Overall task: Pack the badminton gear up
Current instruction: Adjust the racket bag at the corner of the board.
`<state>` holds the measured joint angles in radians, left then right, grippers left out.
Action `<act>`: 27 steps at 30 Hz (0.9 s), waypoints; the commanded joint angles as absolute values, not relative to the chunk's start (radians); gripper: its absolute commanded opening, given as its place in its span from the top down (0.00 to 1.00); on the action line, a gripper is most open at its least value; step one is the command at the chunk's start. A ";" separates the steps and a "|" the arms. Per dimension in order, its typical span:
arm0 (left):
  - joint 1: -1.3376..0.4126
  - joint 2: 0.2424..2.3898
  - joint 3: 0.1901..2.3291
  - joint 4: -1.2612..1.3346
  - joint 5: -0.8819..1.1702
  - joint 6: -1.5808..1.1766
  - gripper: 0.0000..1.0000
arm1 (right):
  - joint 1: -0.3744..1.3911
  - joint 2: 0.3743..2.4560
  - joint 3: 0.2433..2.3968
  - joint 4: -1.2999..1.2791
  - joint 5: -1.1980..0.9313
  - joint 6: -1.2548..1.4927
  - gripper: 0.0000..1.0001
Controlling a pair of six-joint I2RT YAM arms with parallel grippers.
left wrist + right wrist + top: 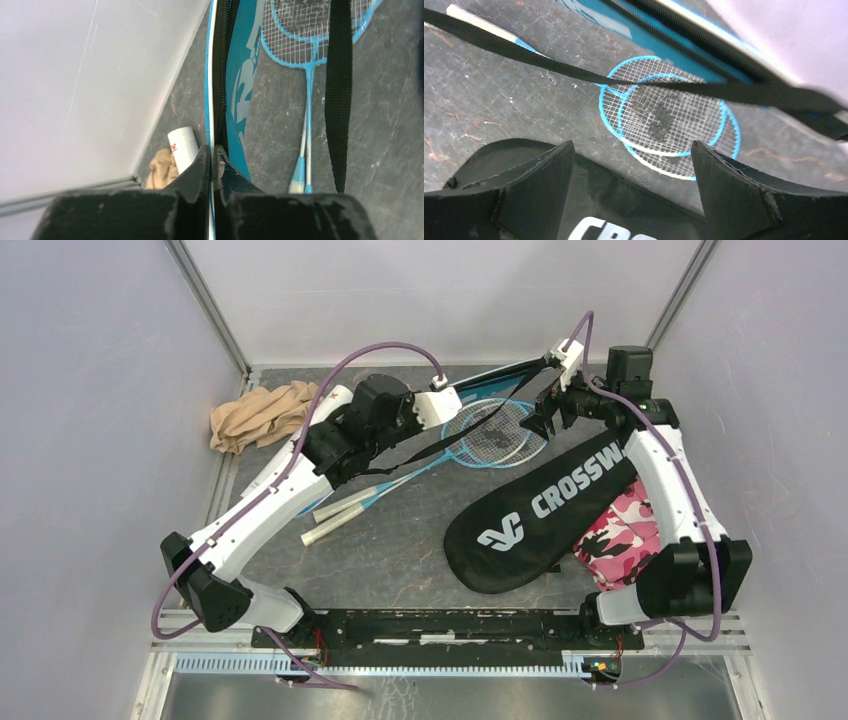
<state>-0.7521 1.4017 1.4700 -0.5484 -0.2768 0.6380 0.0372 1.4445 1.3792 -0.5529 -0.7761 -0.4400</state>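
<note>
Left tool point(212, 150) pinching blue cover point(240, 75), two rackets point(664, 120) lying loose

Even, diffuse light throughout; faint soft shadows on the dark mottled surface point(400, 540); both wrist views blur in the near foreground.

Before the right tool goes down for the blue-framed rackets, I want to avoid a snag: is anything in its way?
Yes. A black webbing strap runs across above the strung heads of the blue-framed rackets, between them and the open right tool. Nothing else visible blocks it.
</note>
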 commanded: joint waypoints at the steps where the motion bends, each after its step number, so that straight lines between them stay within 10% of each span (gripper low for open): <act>1: -0.749 1.403 1.561 -0.671 -0.167 0.871 0.98 | 0.035 1.340 1.456 -0.646 -0.819 -0.598 0.06; 27: -0.750 1.486 1.803 -0.921 0.209 1.029 0.98 | 0.206 1.308 1.301 -0.730 -0.842 -0.764 0.02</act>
